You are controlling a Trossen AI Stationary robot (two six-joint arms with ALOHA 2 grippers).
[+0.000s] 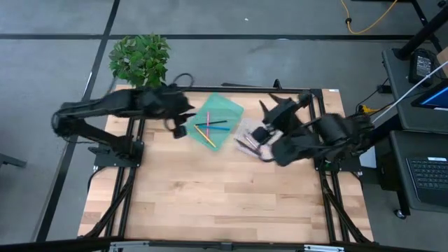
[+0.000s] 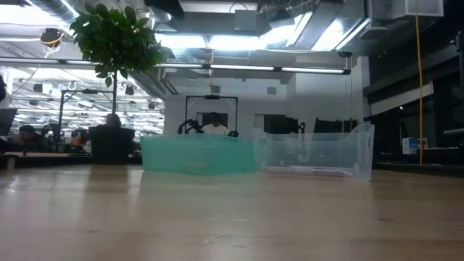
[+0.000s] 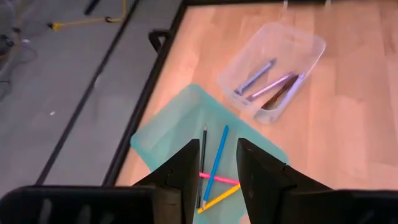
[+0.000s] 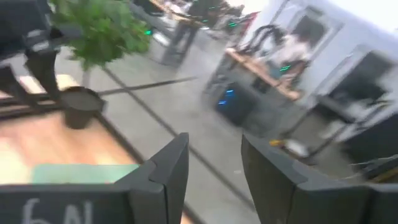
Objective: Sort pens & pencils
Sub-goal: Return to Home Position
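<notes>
A green tray point(image 3: 180, 118) on the table's far middle holds a black stick point(image 3: 203, 152), a blue one point(image 3: 219, 152), a pink one point(image 3: 219, 179) and a yellow one point(image 3: 219, 198), lying crossed on its floor. To its right, a clear tray point(image 3: 311, 46) holds a grey-blue stick point(image 3: 256, 76), a lavender one point(image 3: 273, 86) and a brown one point(image 3: 281, 94). My left gripper point(image 3: 217, 152) hangs open above the green tray's left end point(image 1: 178, 127), holding nothing. My right gripper point(image 4: 214, 149) stands open and raised behind the clear tray point(image 1: 269, 110), pointing out into the room.
A potted plant point(image 1: 140, 59) stands beyond the table's far left corner. In the low view, the green tray point(image 2: 197, 154) and the clear tray point(image 2: 315, 152) stand side by side at the far edge. Bare wood point(image 1: 224, 196) stretches across the table's near half.
</notes>
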